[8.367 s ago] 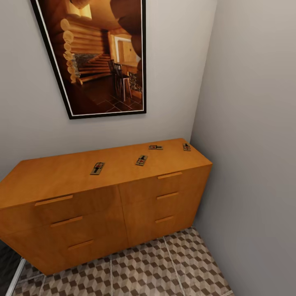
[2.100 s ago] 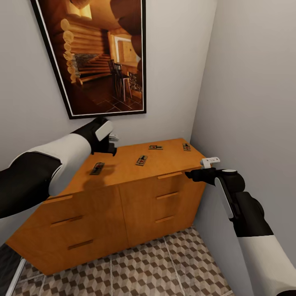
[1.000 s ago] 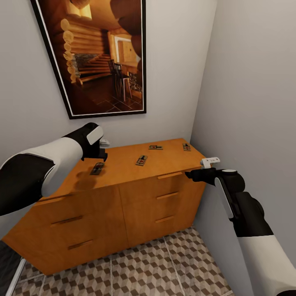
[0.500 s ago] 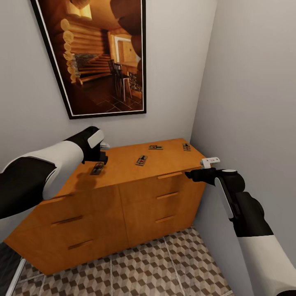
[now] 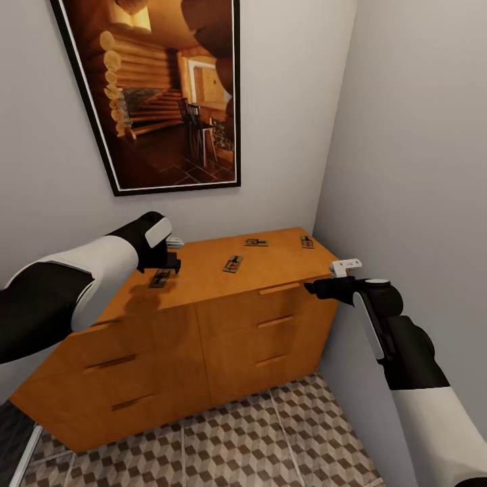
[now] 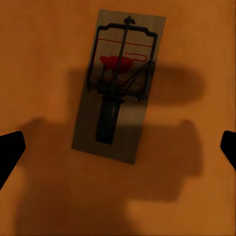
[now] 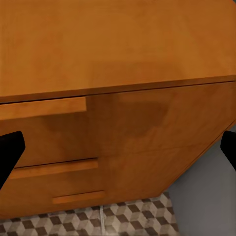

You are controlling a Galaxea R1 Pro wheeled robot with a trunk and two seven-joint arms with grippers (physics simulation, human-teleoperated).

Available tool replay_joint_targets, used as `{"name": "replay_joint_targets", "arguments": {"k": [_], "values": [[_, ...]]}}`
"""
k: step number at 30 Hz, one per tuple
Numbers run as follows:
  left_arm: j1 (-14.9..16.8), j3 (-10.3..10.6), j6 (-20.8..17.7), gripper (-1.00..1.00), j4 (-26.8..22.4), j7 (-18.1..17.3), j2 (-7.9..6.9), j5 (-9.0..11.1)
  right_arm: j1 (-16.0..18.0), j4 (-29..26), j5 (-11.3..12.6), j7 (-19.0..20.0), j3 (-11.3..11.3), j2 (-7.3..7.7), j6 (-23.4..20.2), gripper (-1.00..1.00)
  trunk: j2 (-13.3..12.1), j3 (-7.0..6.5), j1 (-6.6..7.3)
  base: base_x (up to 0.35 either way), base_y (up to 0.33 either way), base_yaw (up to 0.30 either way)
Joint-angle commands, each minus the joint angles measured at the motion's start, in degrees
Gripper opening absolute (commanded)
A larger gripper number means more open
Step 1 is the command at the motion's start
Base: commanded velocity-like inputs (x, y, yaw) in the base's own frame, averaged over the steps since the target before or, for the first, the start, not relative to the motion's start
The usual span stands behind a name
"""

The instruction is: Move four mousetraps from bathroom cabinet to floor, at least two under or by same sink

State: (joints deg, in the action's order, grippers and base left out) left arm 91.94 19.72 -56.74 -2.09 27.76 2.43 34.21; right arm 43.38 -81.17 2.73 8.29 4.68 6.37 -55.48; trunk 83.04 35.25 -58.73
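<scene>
Having been lowered over the last second, the left gripper (image 5: 166, 260) now hangs just above the nearest small tan wooden mousetrap (image 5: 160, 277) at 9 o'clock on the orange-brown wooden cabinet (image 5: 203, 318); a first pick-up is judged imminent. Its jaws are spread wide either side of the trap (image 6: 118, 86). The right gripper (image 5: 323, 284), unmoved at the 3 o'clock corner, is likewise open. Three further traps lie untouched toward 1 o'clock. There is no contact yet, the fingertips being clear of the trap.
</scene>
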Motion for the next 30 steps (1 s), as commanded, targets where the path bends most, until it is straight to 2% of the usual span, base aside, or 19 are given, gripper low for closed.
{"name": "replay_joint_targets", "arguments": {"k": [1, 10, 15, 30], "values": [[0.0, 0.3, -0.1, 1.0, -0.1, 0.2, -0.01, 0.6, 0.1, 0.0, 0.3, -0.1, 0.1, 0.05, -0.2, 1.0, 0.0, 0.06, 0.0, 0.0, 0.0, 0.0], [-0.6, 0.3, 0.5, 1.0, 0.0, -2.3, -0.13, 0.5, 0.0, 0.0, 0.3, -0.1, 0.1, 0.05, -0.2, 1.0, 0.0, 0.06, 0.0, 0.0, 0.0, 0.0], [-1.4, 0.4, 0.6, 1.0, -0.2, -3.3, -0.74, 0.5, 0.1, 0.0, 0.3, -0.1, 0.1, 0.05, -0.2, 1.0, 0.0, 0.06, 0.0, 0.0, 0.0, 0.0], [-2.3, 0.5, 0.8, 1.0, -0.5, -3.9, -4.62, 0.4, 0.1, 0.0, 0.3, -0.1, 0.1, 0.05, -0.2, 1.0, 0.0, 0.06, 0.0, 0.0, 0.0, 0.0]]}}
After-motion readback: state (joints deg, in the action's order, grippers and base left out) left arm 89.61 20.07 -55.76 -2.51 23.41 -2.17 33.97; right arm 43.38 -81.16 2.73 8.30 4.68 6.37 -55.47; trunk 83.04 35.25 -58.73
